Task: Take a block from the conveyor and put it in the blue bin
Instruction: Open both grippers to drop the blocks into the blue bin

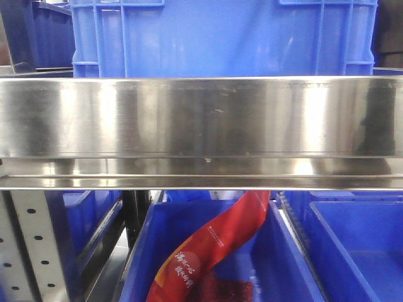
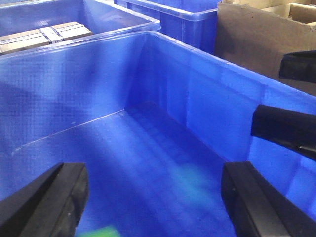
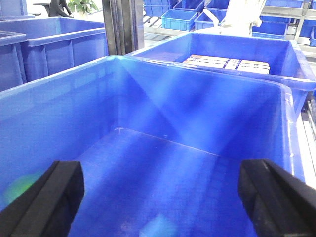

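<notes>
- My left fingers (image 2: 54, 197): spread wide, holding nothing.
- My right fingers (image 3: 276, 197): spread wide, holding nothing.
- The block (image 2: 101, 231): green blur low inside the blue bin (image 2: 207, 98), beneath my left fingers, the nearer pair; long axis indeterminable.

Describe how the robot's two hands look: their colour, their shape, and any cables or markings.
The left hand has two matte black fingers, thick and blocky, with flat faces and angled tips. The right hand looks the same, with two plain black fingers. No cables, markings or labels show on either. The arms themselves are outside the views.
</notes>
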Available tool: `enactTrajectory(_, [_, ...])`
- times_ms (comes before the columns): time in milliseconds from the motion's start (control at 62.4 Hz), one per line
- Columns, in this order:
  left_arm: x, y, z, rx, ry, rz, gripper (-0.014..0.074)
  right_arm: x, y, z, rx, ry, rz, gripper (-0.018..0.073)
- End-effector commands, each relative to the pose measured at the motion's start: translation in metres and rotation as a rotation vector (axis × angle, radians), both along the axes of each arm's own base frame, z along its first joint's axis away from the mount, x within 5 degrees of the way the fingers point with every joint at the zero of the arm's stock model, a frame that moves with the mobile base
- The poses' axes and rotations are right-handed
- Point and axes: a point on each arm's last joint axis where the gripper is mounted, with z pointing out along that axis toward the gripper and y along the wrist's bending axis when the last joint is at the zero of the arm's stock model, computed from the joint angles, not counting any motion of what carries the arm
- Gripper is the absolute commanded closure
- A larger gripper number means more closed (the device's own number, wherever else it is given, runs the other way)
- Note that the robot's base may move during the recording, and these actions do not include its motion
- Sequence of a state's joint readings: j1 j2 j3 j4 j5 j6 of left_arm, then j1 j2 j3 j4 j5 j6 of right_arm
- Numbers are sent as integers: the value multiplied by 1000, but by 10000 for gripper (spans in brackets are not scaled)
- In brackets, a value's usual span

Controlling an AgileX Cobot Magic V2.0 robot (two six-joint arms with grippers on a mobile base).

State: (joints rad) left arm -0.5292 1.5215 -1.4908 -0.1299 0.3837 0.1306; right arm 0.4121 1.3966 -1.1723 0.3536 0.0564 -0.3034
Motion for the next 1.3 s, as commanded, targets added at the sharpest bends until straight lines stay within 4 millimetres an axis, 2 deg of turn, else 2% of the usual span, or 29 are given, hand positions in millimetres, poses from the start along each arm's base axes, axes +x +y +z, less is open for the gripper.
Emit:
enactTrajectory(0, [-2, -2, 6, -23, -20, -5, 203, -2, -2, 9, 18, -43, -9, 73])
enactTrajectory(48, [-3, -2, 6, -39, -6, -7, 256, -4, -2, 11, 21, -44, -8, 136])
enactTrajectory(112, [-4, -3, 7, -88, 22, -11, 387, -6, -3, 12, 28, -37, -5, 255])
enactTrajectory(240, [-5, -4, 7, -101, 25, -11, 671, -6, -2, 11, 27, -24, 0, 580])
enactTrajectory(272, [-5, -4, 7, -101, 25, -11, 708, -6, -2, 11, 27, -24, 0, 641])
enactTrajectory(320, [-5, -3, 8, -102, 23, -11, 707, -7, -3, 12, 28, -26, 0, 729])
enactTrajectory(449, [-12, 3, 18, -105, -1, -7, 707, -14, -6, 20, 37, -46, 3, 721])
enactTrajectory(529, [-22, 10, 31, -97, -47, -6, 707, -22, -11, 30, 48, -72, -2, 721])
enactTrajectory(657, [-42, 23, 47, -100, -108, -4, 707, -41, -26, 42, 70, -128, -30, 721])
enactTrajectory(801, [-67, 38, 51, -121, -143, -1, 707, -67, -48, 40, 92, -193, -85, 721])
enactTrajectory(881, [-80, 46, 43, -130, -156, 6, 707, -82, -60, 32, 96, -211, -118, 721])
enactTrajectory(1041, [-109, 66, 21, -170, -210, 26, 707, -118, -84, 4, 86, -207, -182, 721])
enactTrajectory(1282, [-158, 96, -35, -157, -177, 40, 707, -165, -109, -32, 86, -237, -263, 721])
